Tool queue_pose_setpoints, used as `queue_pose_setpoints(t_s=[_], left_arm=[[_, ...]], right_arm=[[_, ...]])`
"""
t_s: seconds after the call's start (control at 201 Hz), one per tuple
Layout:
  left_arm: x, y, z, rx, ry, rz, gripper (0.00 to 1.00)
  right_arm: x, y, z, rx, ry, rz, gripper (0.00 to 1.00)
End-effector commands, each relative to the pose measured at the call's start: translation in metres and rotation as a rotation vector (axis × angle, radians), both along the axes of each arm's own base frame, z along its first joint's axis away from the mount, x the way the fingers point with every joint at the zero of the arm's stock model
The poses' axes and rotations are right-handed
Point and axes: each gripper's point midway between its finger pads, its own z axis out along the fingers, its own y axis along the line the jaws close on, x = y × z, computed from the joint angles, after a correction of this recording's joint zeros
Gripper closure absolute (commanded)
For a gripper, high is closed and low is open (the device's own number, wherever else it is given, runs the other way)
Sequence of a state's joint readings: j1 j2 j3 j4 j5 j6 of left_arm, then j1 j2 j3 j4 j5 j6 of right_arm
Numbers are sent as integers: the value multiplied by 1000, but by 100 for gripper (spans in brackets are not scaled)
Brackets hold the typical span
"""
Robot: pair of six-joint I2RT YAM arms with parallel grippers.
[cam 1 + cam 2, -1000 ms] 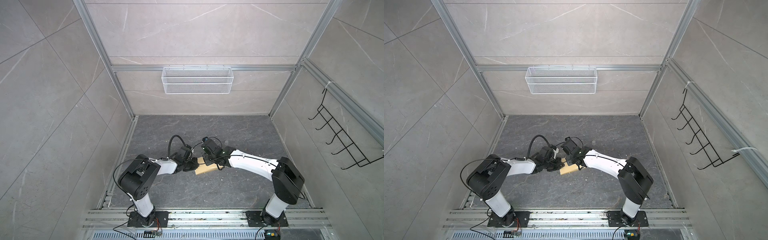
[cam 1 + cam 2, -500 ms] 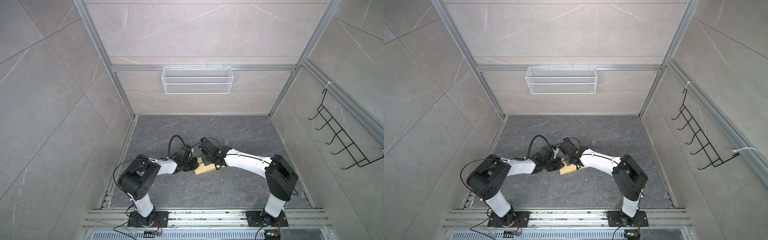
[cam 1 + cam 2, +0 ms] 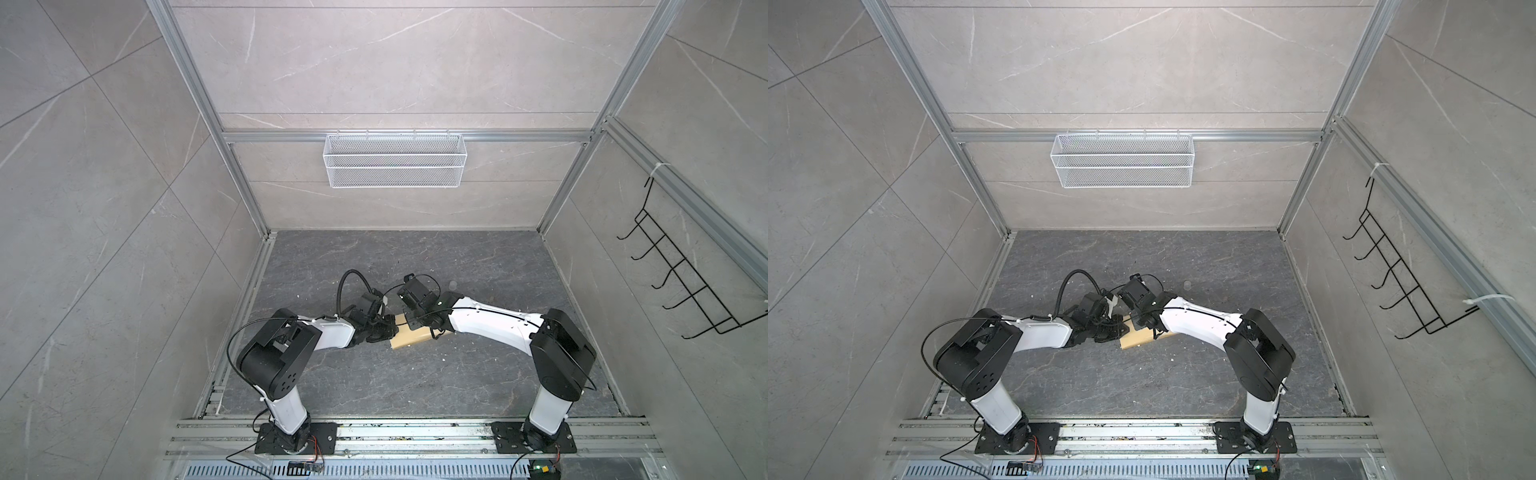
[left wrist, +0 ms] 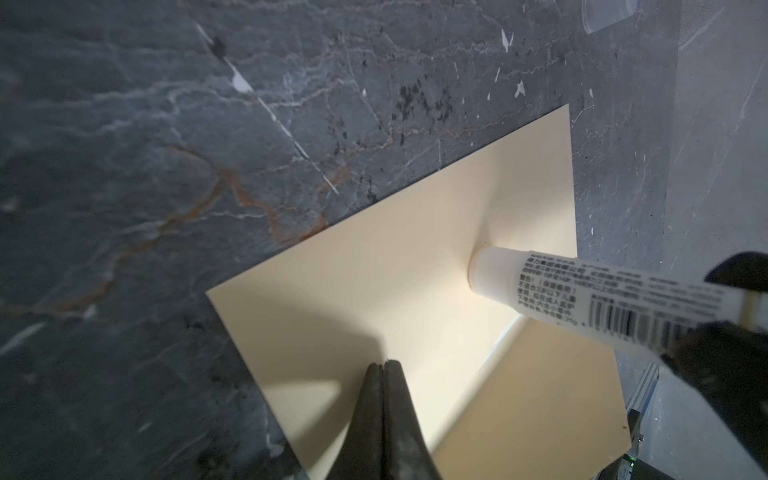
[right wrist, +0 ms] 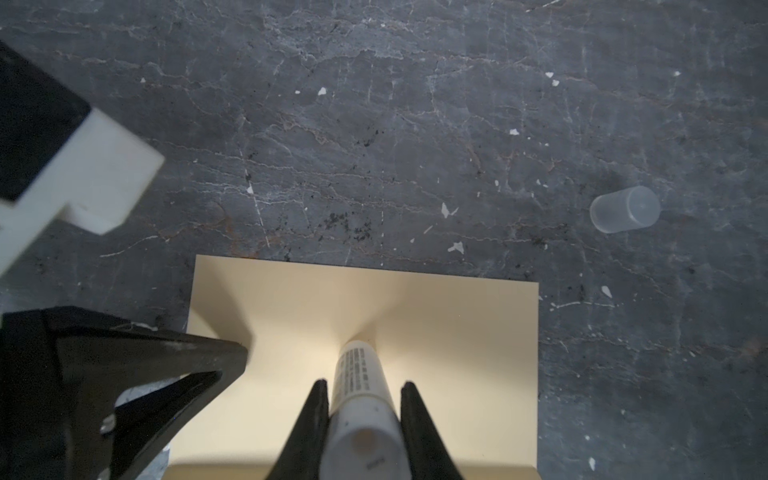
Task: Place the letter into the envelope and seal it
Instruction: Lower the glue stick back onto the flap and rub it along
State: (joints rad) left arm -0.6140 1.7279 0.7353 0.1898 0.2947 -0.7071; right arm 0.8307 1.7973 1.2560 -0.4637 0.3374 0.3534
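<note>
Left gripper [image 3: 384, 332], both top views: jaws hidden under the wrist, parked at the left end of the envelope [image 3: 411, 338]. Envelope lies flat mid-table, between the two arms. Right gripper [image 3: 419, 328] reaches in from the right over the same envelope; grip unreadable from up here. Clear cap [image 3: 453, 285] lies on the table [image 3: 415, 395], a bit far-right of the grippers, touching nothing. Wire basket [image 3: 394, 165] on far wall and hook rack [image 3: 681, 286] on right wall are both out of play.

Left wrist view: left gripper [image 4: 384, 368] clenched and empty, joined tips pressing down on the open flap [image 4: 374, 282]. Glue stick [image 4: 561, 291], a white tube with a barcode, has its nose touching the flap's inner face near the fold.

Right wrist view: right gripper [image 5: 363, 386] clamped around the glue stick, one finger each side. Cap well apart from the envelope.

Progress, my read: letter not visible anywhere, so probably already inside; can't confirm. Gluing looks under way. Left to do: finish the glue, fold the flap, press it down. In the way: the left gripper's tips sit on the flap and must lift before folding. Nothing else crowds.
</note>
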Motion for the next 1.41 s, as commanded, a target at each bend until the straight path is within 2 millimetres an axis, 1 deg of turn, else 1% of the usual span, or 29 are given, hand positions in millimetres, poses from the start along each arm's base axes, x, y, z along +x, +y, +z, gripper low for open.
queue_pose_setpoints(t_s=[0.0,0.264,0.468,0.528,0.637,0.707,0.747,0.842,0.901,0.981,1.066,1.155,1.205,1.235,1.325,1.404], left_arm=[[-29,45,-53,222,139,47,100],[-29,46,-54,227,143,44,100],[-30,46,-55,228,144,43,100],[-29,46,-55,228,143,44,100],[-29,46,-54,229,142,45,100],[-29,46,-54,229,142,44,100],[-29,46,-55,230,143,45,100],[-30,47,-56,232,145,46,100],[-31,47,-56,234,145,45,100],[-30,47,-56,233,145,45,100],[-30,46,-56,230,144,45,100],[-28,45,-55,228,140,46,100],[-29,45,-56,227,143,44,100],[-29,45,-56,226,143,44,100],[-29,44,-55,224,141,45,100],[-29,44,-55,223,141,46,100]], right_arm=[[-1,-54,-26,-184,49,-92,100],[1,-77,-31,-218,58,-128,100],[3,-99,-36,-248,70,-171,100],[3,-100,-36,-239,78,-176,100],[4,-91,-33,-199,85,-168,100],[6,-82,-25,-145,82,-159,100],[6,-75,-18,-94,75,-141,100],[8,-63,14,47,24,-120,100],[9,-61,36,133,-13,-116,100],[9,-63,64,240,-66,-118,100],[8,-68,84,321,-100,-123,100],[6,-66,94,356,-118,-107,100],[5,-64,94,356,-112,-92,100],[4,-59,94,360,-101,-67,100],[0,-45,89,342,-79,-20,100],[-3,-30,81,257,-84,14,100]])
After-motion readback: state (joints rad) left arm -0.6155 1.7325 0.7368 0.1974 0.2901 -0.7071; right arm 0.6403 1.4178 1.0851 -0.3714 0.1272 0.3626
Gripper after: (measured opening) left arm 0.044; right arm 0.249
